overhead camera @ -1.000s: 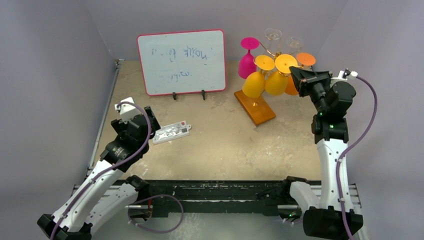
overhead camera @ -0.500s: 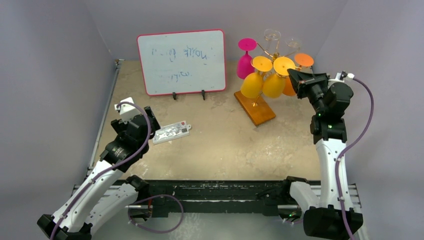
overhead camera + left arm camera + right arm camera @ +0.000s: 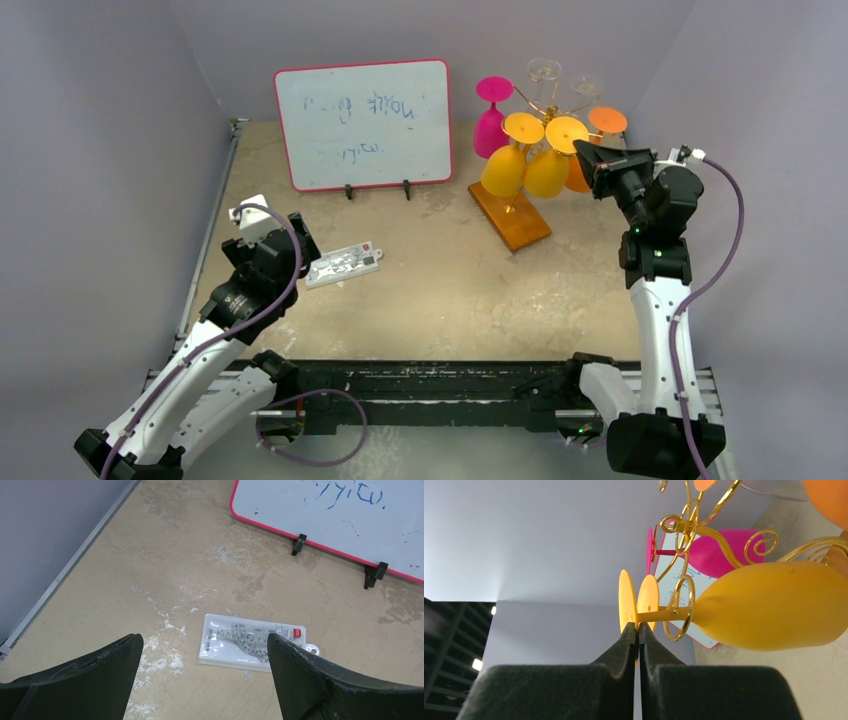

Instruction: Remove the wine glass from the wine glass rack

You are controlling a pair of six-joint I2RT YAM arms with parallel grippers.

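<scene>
Right claw clenched on a yellow glass's foot; glass hung on the rack.
Tips met on the edge of one yellow foot disc. The glass hung bowl-down, its stem through a gold loop of the rack, with a pink glass behind. From above, the rack stood at the table's 1 o'clock, the right claw at the rack's 3 o'clock, the whiteboard at 12. Left claw released, jaws wide, hovered over a packet at 9 o'clock.
</scene>
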